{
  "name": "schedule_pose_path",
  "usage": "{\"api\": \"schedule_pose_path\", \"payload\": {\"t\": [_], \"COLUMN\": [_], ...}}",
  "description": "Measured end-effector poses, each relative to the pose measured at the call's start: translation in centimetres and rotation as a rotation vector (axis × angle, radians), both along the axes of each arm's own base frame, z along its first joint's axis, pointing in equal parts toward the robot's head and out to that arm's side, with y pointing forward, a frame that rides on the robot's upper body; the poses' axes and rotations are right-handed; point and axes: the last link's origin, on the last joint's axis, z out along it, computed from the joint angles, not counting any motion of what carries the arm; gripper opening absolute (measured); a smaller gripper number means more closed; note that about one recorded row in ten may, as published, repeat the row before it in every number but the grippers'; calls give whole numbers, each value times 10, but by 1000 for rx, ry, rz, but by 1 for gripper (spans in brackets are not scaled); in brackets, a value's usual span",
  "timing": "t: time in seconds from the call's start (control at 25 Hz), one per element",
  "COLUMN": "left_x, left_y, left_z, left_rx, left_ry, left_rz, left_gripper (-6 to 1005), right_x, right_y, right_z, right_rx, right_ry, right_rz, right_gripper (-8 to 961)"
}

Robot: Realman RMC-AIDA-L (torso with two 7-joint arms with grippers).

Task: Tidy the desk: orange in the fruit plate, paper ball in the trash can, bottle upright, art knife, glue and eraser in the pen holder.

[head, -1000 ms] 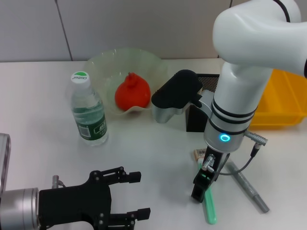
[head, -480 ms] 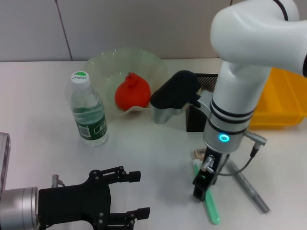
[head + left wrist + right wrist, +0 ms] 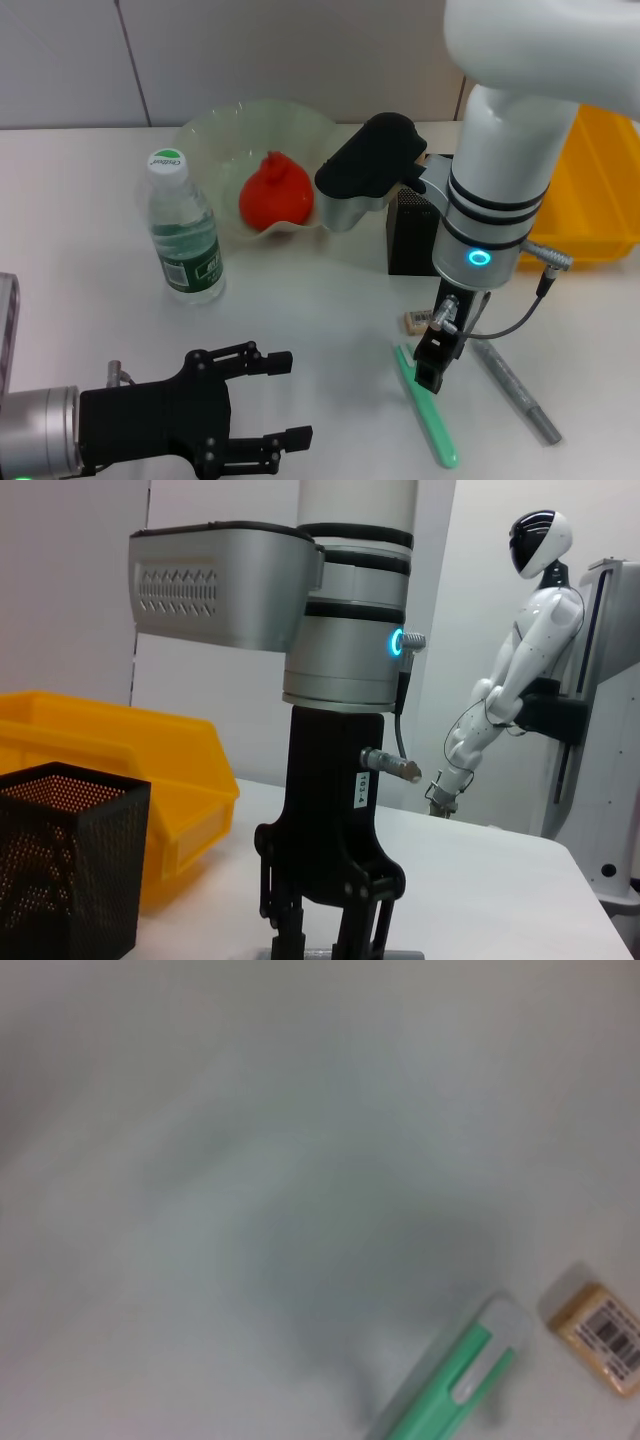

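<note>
The orange (image 3: 275, 190) lies in the pale-green fruit plate (image 3: 215, 135). To its left the bottle (image 3: 186, 232) stands upright. My right gripper (image 3: 430, 380) hangs fingers-down just above the table, by the far end of the green art knife (image 3: 428, 410), holding nothing. The left wrist view shows that gripper (image 3: 325, 930) with its fingers apart. The eraser (image 3: 417, 320) lies beside it, in front of the black mesh pen holder (image 3: 410, 235). A grey pen-shaped stick (image 3: 515, 385), apparently the glue, lies to the right. The right wrist view shows the knife (image 3: 455, 1385) and eraser (image 3: 600, 1330). The paper ball is out of view.
The yellow trash can (image 3: 590, 190) stands at the back right, behind the pen holder. My left gripper (image 3: 295, 400) rests open at the front left of the table. A white humanoid figure (image 3: 510, 680) stands far off in the left wrist view.
My right gripper has risen and shifted slightly right, off the green art knife. The knife stays flat on the table, turned a little. The left arm has not moved.
</note>
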Motion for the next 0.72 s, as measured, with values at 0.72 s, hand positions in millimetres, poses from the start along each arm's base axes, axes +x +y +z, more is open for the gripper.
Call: {"api": "schedule_pose_path", "payload": {"t": [0.72], "left_x": [-1], "left_y": [1], "left_z": [0], "left_rx": [-7], "left_ry": [9], "left_rz": [11], "left_gripper": [798], "right_x": [-1], "right_y": [-4], "right_z": [-3], "right_rx": [5], "right_ry": [74], "right_rz": [-30], "right_gripper": [713]}}
